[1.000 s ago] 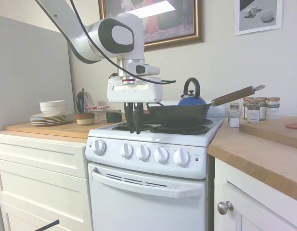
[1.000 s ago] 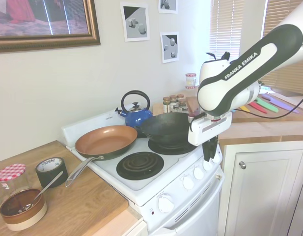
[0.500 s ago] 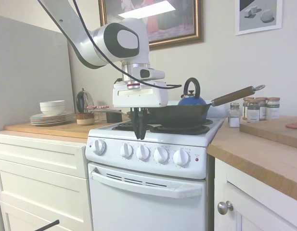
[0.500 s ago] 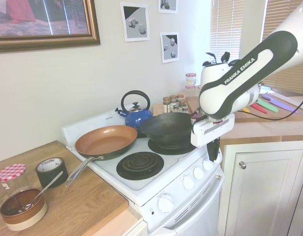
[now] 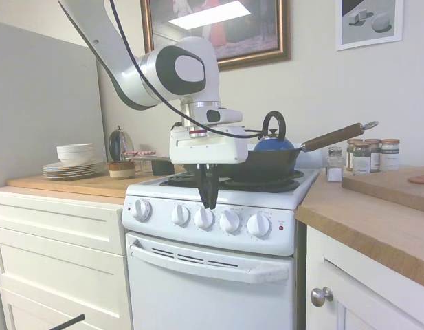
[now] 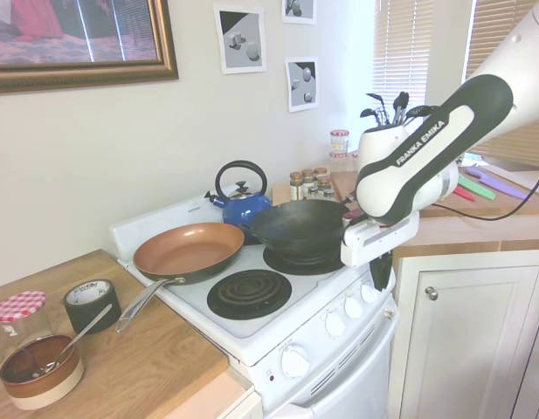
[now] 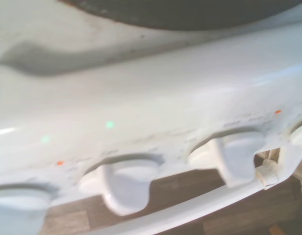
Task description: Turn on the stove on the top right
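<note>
Your stove is the narrow white range wedged between the cabinets, with the five knobs in a row along its front panel. The end effector hangs point-down just above that row, around the third knob from the left in the front view, fingers pinched together with nothing between them.

Handling-wise, I'd guess those knobs are hard, smooth plastic on a stiff spindle. They won't squash, but they'll probably be slippery, so you'll want to spread the fingers and take one across its raised rib, then twist. The wrist view shows two ribbed knobs close up, a bit blurry. Which one runs the top right burner I can't tell; the markings are too small.

Containers: a black wok sits on a front burner, looks empty. The copper pan looks empty too. Blue kettle behind them, contents hidden. On the counter, a brown bowl with a spoon in it.
</note>
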`<state>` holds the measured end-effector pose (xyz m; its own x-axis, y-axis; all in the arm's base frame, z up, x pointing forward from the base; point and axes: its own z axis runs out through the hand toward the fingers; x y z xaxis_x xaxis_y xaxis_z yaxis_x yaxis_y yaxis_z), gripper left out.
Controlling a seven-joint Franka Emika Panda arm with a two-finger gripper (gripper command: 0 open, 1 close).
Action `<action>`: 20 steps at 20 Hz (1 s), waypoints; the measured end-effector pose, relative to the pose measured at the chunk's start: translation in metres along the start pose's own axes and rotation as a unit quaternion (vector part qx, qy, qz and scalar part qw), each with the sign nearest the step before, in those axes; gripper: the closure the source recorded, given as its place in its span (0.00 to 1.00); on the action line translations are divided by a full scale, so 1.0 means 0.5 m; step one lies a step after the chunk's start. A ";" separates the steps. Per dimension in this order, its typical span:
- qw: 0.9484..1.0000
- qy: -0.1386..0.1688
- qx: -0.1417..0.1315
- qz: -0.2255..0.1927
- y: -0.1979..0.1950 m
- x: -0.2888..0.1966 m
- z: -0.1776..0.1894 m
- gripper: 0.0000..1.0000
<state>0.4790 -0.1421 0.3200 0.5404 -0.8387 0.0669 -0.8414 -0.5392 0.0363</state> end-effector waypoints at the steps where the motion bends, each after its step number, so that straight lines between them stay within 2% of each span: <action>1: 1.000 0.000 0.000 0.002 0.001 0.005 0.002 1.00; 20: 1.000 0.012 0.000 0.018 -0.015 0.067 0.028 1.00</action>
<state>0.5035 -0.1674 0.3082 0.5097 -0.8553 0.0929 -0.8602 -0.5090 0.0329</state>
